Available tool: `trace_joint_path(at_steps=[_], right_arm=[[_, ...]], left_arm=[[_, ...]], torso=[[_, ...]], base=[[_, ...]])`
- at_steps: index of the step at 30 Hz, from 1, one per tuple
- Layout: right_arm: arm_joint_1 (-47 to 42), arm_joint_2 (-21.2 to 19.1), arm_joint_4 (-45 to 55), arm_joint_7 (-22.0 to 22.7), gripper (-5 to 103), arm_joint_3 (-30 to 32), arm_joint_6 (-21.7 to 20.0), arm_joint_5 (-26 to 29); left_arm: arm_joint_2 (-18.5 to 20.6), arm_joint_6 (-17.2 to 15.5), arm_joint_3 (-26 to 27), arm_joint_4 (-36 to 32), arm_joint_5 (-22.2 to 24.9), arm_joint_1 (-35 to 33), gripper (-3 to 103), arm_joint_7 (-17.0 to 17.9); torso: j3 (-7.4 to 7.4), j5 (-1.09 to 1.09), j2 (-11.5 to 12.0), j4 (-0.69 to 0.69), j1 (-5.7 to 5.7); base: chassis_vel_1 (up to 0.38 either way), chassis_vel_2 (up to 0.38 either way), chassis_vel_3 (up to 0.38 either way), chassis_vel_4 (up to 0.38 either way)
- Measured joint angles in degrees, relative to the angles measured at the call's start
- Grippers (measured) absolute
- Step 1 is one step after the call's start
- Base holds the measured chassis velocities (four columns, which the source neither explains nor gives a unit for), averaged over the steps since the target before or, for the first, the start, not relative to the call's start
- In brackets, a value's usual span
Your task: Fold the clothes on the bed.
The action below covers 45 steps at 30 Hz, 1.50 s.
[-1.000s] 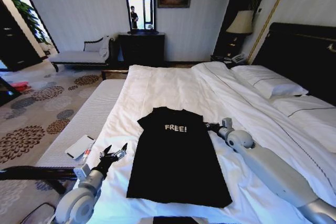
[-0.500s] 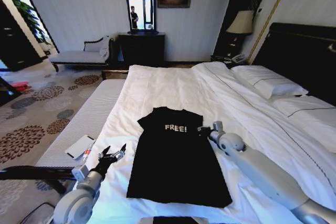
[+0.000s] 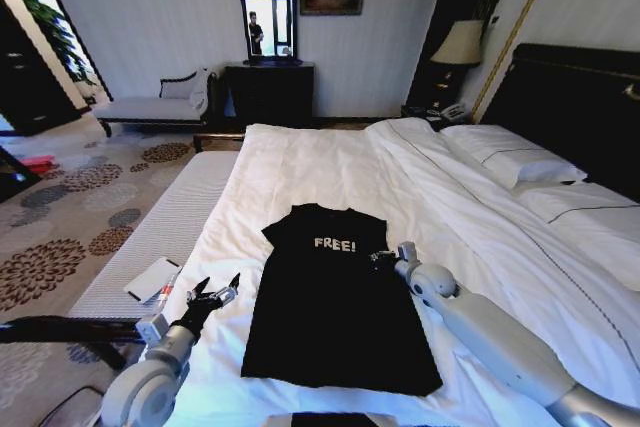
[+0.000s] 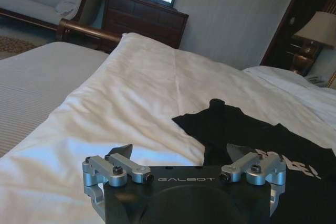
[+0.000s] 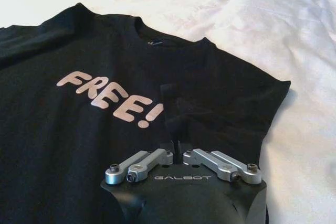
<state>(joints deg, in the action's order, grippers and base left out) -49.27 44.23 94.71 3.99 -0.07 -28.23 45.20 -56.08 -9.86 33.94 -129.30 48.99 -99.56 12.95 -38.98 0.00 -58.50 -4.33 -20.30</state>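
Shirt [image 3: 335, 297] is lying flat, print up, mid-bed [image 3: 330, 162], the right gripper [image 5: 176, 109] opening its jaws at the shirt's right chest edge and, I judge, needing one layer only, while the left gripper [image 3: 217, 292] is waiting spread beside the shirt's left hem.

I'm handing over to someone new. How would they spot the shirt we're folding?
Find the big white bed with the dark headboard. On its near half, between the two arms, lies a black T-shirt, spread flat. White "FREE!" lettering across its chest sets it apart from the white bedding.
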Motion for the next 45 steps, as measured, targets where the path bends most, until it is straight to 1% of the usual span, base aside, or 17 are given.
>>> trace_joint_path(at_steps=[4, 8, 11, 14, 15, 17, 19, 21, 23, 24, 27, 29, 31, 36, 39, 41, 45], right_arm=[[-0.4, 0.0, 0.3, 0.0, 5, -0.2, 0.0, 0.0], [-1.0, 0.1, 1.1, 0.0, 12, -0.4, 0.1, 0.2], [-1.3, 0.3, 2.1, 0.4, 28, -0.5, 0.3, 0.8], [-1.3, 0.5, 2.6, 1.0, 28, 0.3, 0.6, 1.8], [-1.3, 0.4, 3.1, 1.4, 39, 1.1, 0.6, 2.8], [-1.9, -0.4, 4.7, 1.7, 50, 3.8, 0.7, 4.7], [-2.1, -0.6, 5.0, 1.7, 50, 4.3, 0.7, 4.8], [-4.1, -1.5, 6.7, 2.2, 66, 8.2, 1.1, 5.5], [-5.0, -1.7, 7.2, 2.4, 66, 9.6, 1.2, 5.8], [-6.0, -1.8, 7.7, 2.5, 71, 11.2, 1.3, 6.0], [-11.2, -2.4, 9.2, 2.6, 88, 17.5, 1.8, 6.1], [-12.1, -2.5, 9.4, 2.6, 88, 18.4, 2.0, 6.0], [-14.9, -2.2, 9.7, 2.9, 97, 21.1, 2.6, 5.1], [-14.5, -0.6, 9.1, 3.6, 100, 20.8, 2.8, 4.8], [-14.9, -0.6, 9.0, 3.7, 100, 20.9, 2.8, 4.7], [-15.3, -0.7, 9.0, 4.0, 100, 21.5, 2.8, 4.8], [-16.5, -1.2, 9.5, 4.6, 100, 23.2, 2.8, 5.5]], left_arm=[[0.1, 0.0, -0.1, 0.0, 0.0, 0.1, 100, 0.0], [0.2, 0.0, -0.1, -0.2, -0.1, -0.1, 100, 0.1], [0.2, 0.0, 0.2, -0.2, -0.2, -0.4, 100, 0.0], [0.2, 0.0, 0.2, -0.1, -0.3, -0.3, 100, 0.0], [0.2, 0.0, 0.2, -0.1, -0.3, -0.1, 100, 0.1], [0.2, -0.3, -0.2, 0.1, 0.1, 0.9, 100, 0.2], [0.2, -0.4, -0.3, 0.2, 0.2, 1.2, 100, 0.2], [0.8, -0.9, -1.2, 1.2, 1.5, 3.7, 100, 0.4], [1.1, -1.1, -1.4, 1.7, 2.2, 4.7, 100, 0.4], [1.3, -1.3, -1.6, 2.3, 2.9, 5.6, 100, 0.6], [3.3, -2.5, -2.9, 6.2, 7.8, 11.3, 100, 1.2], [3.8, -2.8, -3.1, 7.1, 9.0, 12.5, 100, 1.3], [6.8, -3.8, -4.2, 11.0, 12.6, 17.3, 100, 0.2], [10.5, -4.1, -5.5, 16.3, 14.5, 23.3, 100, -2.2], [11.2, -5.0, -7.6, 18.9, 16.4, 28.4, 100, -2.0], [11.1, -5.4, -9.7, 21.4, 17.2, 32.2, 100, -1.8], [10.2, -5.6, -13.7, 27.1, 17.6, 37.4, 100, -2.7]], torso=[[0.0, 0.0, 0.0, 0.0, 0.0], [0.0, 0.0, 0.0, 0.0, 0.0], [0.0, 0.0, 0.0, 0.0, 0.0], [0.0, 0.01, 0.0, 0.01, 0.0], [0.0, 0.01, 0.0, 0.01, 0.0], [0.0, 0.0, 0.0, 0.03, 0.0], [0.0, 0.0, 0.0, 0.02, 0.0], [0.0, 0.0, 0.0, 0.0, 0.0], [0.0, 0.01, 0.0, 0.0, 0.0], [0.0, 0.01, 0.0, 0.01, 0.0], [0.0, 0.0, 0.0, -0.01, 0.0], [0.0, -0.01, 0.0, -0.02, 0.0], [0.0, -0.01, 0.0, -0.06, 0.0], [-0.01, 0.01, 0.0, 0.06, 0.0], [-0.01, -0.01, 0.0, 0.06, 0.0], [0.0, 0.0, 0.0, -0.05, 0.0], [-0.01, 0.01, 0.0, 0.01, 0.0]], base=[[0.0, 0.0, 0.0, 0.0], [0.0, 0.0, 0.0, 0.0], [0.0, 0.0, 0.0, 0.0], [0.0, 0.0, 0.0, 0.0], [0.0, 0.0, 0.0, 0.0], [0.0, 0.0, 0.0, 0.0], [0.0, 0.0, 0.0, 0.0], [0.0, 0.0, 0.0, 0.0], [0.0, 0.0, 0.0, 0.0], [0.0, 0.0, 0.0, 0.0], [0.0, 0.0, 0.0, 0.0], [0.0, 0.0, 0.0, 0.0], [0.0, 0.0, 0.0, 0.0], [0.0, 0.0, 0.0, 0.0], [0.0, 0.0, 0.0, 0.0], [0.0, 0.0, 0.0, 0.0], [0.0, 0.0, 0.0, 0.0]])
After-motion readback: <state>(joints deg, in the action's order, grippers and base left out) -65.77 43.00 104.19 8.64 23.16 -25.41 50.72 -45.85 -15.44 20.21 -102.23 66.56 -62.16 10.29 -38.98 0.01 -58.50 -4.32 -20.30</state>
